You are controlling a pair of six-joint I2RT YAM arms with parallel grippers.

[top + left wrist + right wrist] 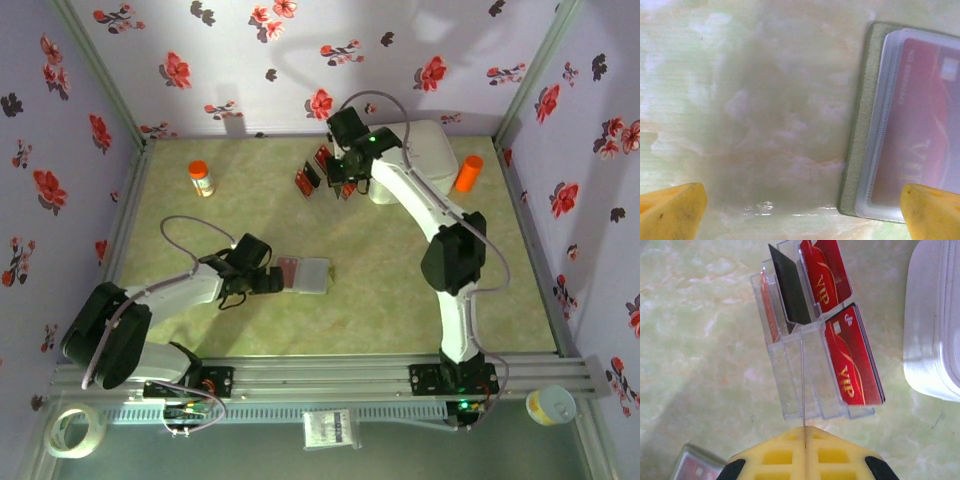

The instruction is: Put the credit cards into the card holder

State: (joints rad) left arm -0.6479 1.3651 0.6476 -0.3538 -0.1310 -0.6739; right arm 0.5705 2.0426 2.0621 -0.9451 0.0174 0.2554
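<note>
Green marbled table (pixel 400 310), flowered walls on three sides.

Card holder (pixel 305 273): lies open and flat, centre of the table, a little toward the near side. From the left wrist, its olive edge borders a clear sleeve with a red card showing through the plastic.

Left gripper (pixel 800 215): low over the table, just left of the card holder. Yellow fingertips (pixel 672 210) spread as wide as they go. Nothing between them but bare table and the holder's near corner. Not touching the holder as far as I can see.

Right arm: stretched to the far side of the table. Right gripper (pixel 805 432) sits at the near edge of a clear stepped stand (pixel 790 380). The jaws are pressed together with no gap.

A thin dark line runs out from the seam of the pads across the stand. I take it for an edge-on card (pixel 803 385) pinched between them, but the view is too poor to be sure.

Credit cards (pixel 852 365): red with gold "VIP" lettering, upright in the stand's slots. One is on the lower right, one on the upper right, another at the left. A dark card stands between them.

White box (pixel 935 325): just right of the stand, apart from it.

Orange-capped bottle (pixel 200 178): far left. Orange cylinder (pixel 467 172): far right, beside the box.
</note>
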